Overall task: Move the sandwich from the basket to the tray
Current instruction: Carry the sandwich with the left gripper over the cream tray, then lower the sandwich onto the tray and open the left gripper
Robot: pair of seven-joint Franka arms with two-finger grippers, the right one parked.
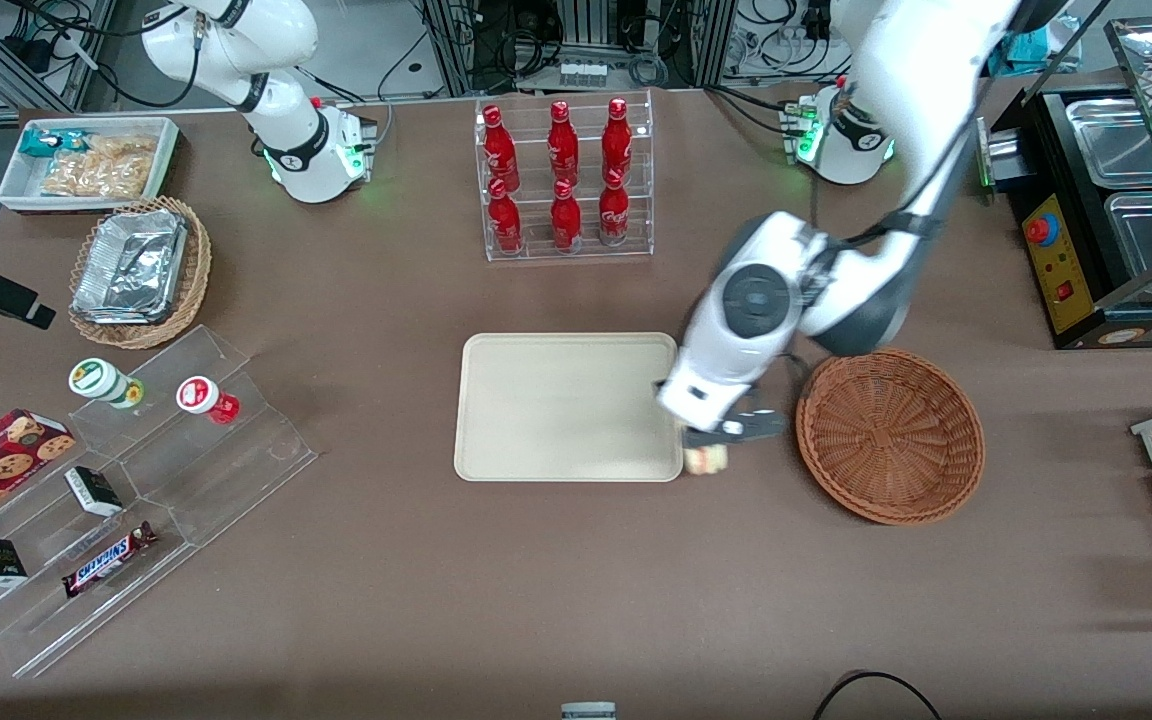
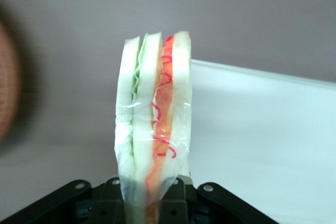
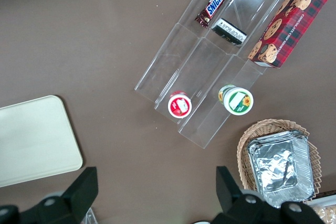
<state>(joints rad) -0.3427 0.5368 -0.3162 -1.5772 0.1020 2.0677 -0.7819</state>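
My gripper (image 1: 708, 450) hangs between the tray (image 1: 566, 405) and the basket (image 1: 891, 435), shut on the sandwich (image 1: 706, 461). In the left wrist view the sandwich (image 2: 155, 124) stands upright between the black fingers (image 2: 181, 203), a clear-wrapped wedge of white bread with green and red-pink layers. It is held well above the table at the tray's corner nearest the camera, on the basket's side, with the cream tray (image 2: 262, 140) spreading beside it. The round reddish-brown wicker basket holds nothing that I can see.
A clear rack of red bottles (image 1: 563, 180) stands farther from the camera than the tray. Toward the parked arm's end lie a tan basket with foil tray (image 1: 136, 270), a white snack bin (image 1: 86, 160) and acrylic steps with snacks (image 1: 126, 480). A black appliance (image 1: 1106, 210) stands at the working arm's end.
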